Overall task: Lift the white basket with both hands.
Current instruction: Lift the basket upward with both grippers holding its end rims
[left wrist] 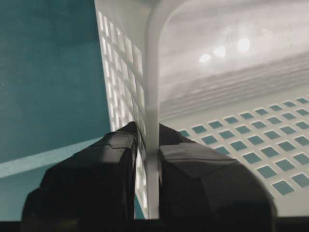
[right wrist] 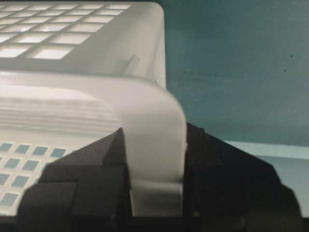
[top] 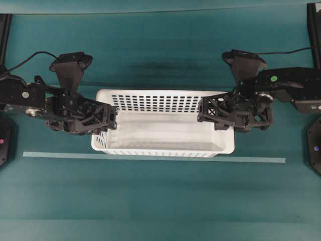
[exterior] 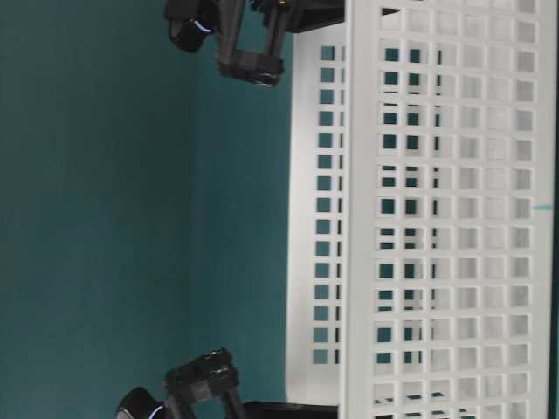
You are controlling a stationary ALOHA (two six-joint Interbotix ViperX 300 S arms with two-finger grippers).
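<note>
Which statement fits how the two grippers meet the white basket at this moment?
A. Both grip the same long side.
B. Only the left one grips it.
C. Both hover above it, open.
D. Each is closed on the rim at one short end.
D: the left gripper pinches the white basket wall at its left end, and the right gripper pinches the rim at its right end; both wrist views show fingers either side of the plastic.
</note>
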